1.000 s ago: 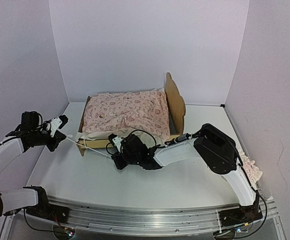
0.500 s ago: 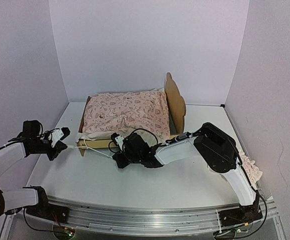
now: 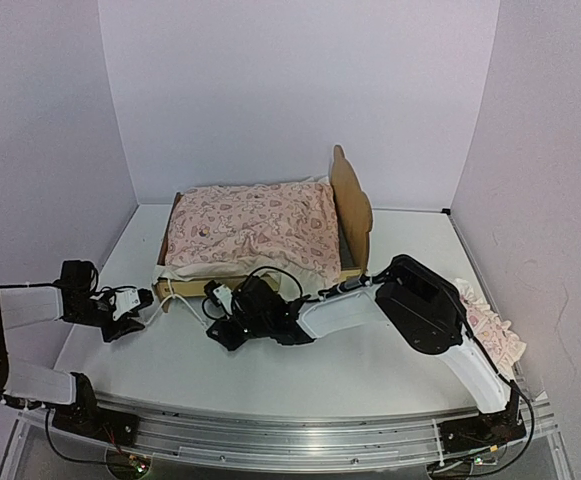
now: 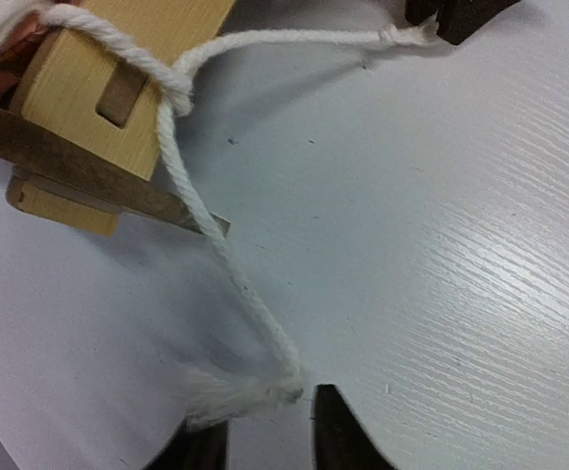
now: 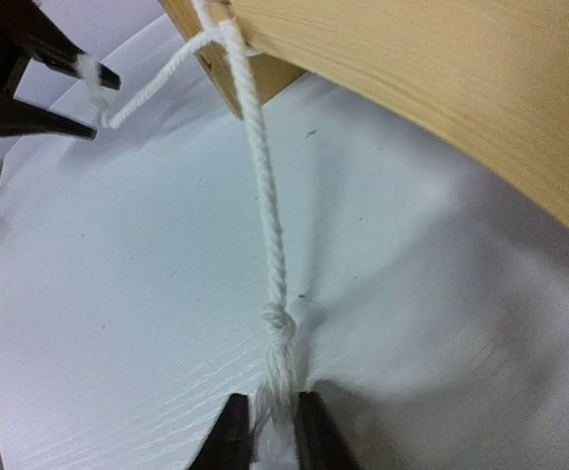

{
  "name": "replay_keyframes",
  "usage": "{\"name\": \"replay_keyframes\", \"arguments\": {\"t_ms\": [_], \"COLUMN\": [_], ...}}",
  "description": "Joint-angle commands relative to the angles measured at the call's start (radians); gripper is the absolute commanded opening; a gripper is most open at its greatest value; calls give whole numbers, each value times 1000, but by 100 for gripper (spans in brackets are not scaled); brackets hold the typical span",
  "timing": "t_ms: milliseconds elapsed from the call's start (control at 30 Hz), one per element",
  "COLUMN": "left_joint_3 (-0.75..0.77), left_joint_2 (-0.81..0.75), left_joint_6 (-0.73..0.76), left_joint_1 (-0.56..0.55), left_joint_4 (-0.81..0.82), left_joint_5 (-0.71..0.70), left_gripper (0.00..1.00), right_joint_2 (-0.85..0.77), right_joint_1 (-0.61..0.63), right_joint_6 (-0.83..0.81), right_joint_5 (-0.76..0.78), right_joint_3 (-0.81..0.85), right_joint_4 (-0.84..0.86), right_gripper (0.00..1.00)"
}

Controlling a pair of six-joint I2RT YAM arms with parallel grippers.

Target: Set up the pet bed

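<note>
The pet bed (image 3: 352, 205) stands at the back of the table, pale wood with a bear-ear headboard, and a pink heart-print quilt (image 3: 250, 225) lies over it. A white cord (image 4: 215, 245) is tied round its near-left corner post (image 4: 88, 108). My left gripper (image 4: 269, 431) is low on the table left of that corner, jaws apart, with one frayed cord end lying against its left fingertip. My right gripper (image 5: 274, 421) is in front of the bed's side rail (image 5: 441, 88). Its jaws stand slightly apart, with the other knotted, frayed cord end (image 5: 279, 338) loose between them.
A ruffled pink pillow (image 3: 490, 330) lies at the table's right edge, behind my right arm. White walls close in the back and both sides. A metal rail (image 3: 290, 440) runs along the near edge by the arm bases.
My left gripper has dropped to the table and moved in toward the bed's corner. The right gripper has shifted left and nearer. The cord has gone slack.
</note>
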Motion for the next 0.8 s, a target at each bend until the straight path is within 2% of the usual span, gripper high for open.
{"name": "replay_keyframes", "arguments": {"t_ms": [0,67,133,233,333,433,533,633,767], "left_joint_3": [10,27,50,117,225,331,386,417,473], "left_joint_2": [1,-10,-23,-63,-106,-153,-175,-128,-12], "left_joint_6": [171,214,238,189,70,-83,-215,-236,-198], "left_joint_1": [-1,-1,0,-1,-1,-43,-171,-312,-331], "left_joint_4": [-136,-223,-289,-351,-379,-368,-283,-235,-196], "left_joint_5": [37,31,28,60,140,215,118,-3,-88], "left_gripper": [48,54,56,56,57,59,62,66,70], "right_joint_2": [-29,-93,-162,-278,-390,-479,-553,-588,-560], "right_joint_1": [6,6,5,-11,-53,-97,-134,-161,-196], "right_joint_6": [-27,-61,-95,-97,-34,23,97,157,217], "right_joint_5": [-72,-74,-76,-84,-46,63,214,300,336], "right_joint_3": [18,-22,-67,-129,-119,-100,-112,-129,-92], "right_joint_4": [18,16,12,-57,-284,-525,-693,-776,-843], "right_gripper": [35,42,48,54,57,57,54,53,54]}}
